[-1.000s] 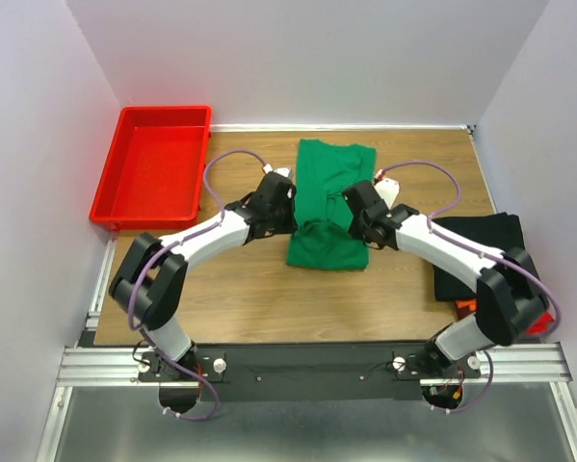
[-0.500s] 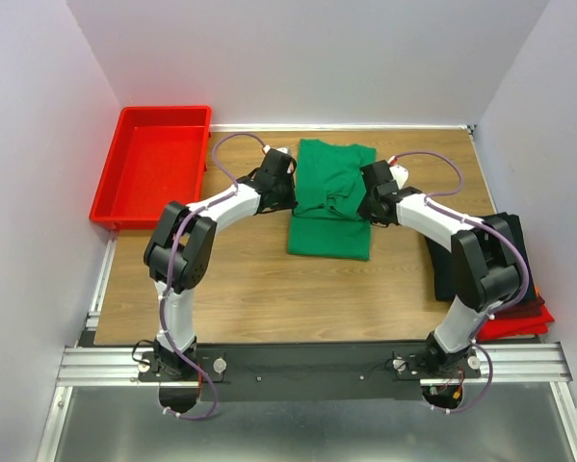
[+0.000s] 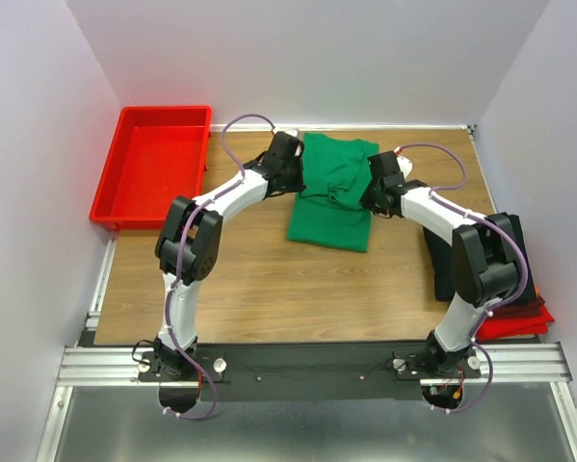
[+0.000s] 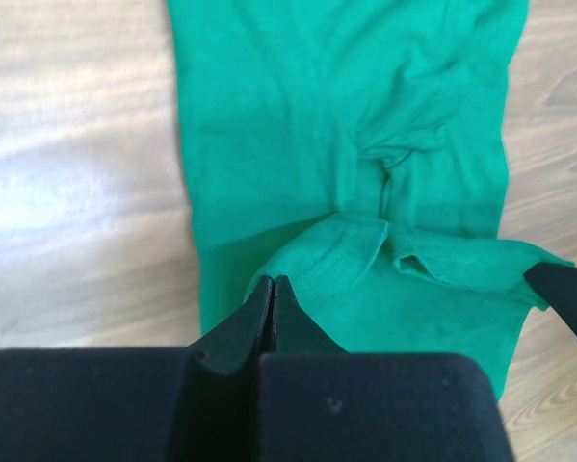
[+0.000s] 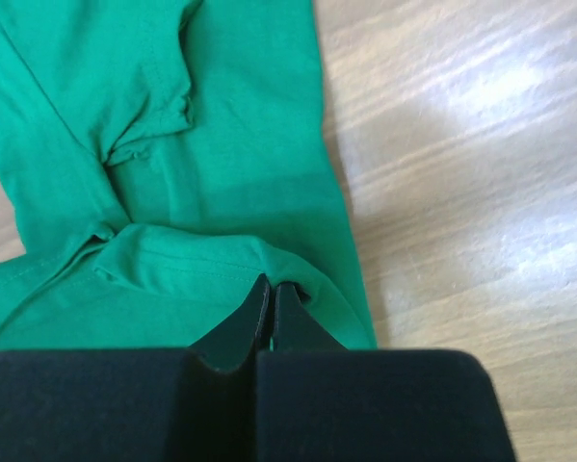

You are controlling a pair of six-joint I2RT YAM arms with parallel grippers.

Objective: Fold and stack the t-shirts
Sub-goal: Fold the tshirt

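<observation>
- Folded stack, near right of the table (image 3: 249, 289): a black shirt (image 3: 439, 272) over a red one (image 3: 529, 322), partly hidden by the right arm.
- Green t-shirt (image 3: 328, 223), mid-table towards the far side: soft, light, limp cloth with no stiffness. It should drape and crease wherever it is unsupported, so it is best taken at two matching points on a stitched edge and kept taut between them.
- Long axis: runs near to far. The near end lies flat; an upper layer is bunched in the far half. Which end carries the neck cannot be told.
- Left gripper (image 4: 273, 286): jaws pressed together, pinching a stitched fold at the shirt's left side.
- Right gripper (image 5: 272, 289): jaws likewise together, nipping a folded edge at the shirt's right side.
- Red tray (image 3: 153, 168), far left corner: rigid, well apart from the shirt.
</observation>
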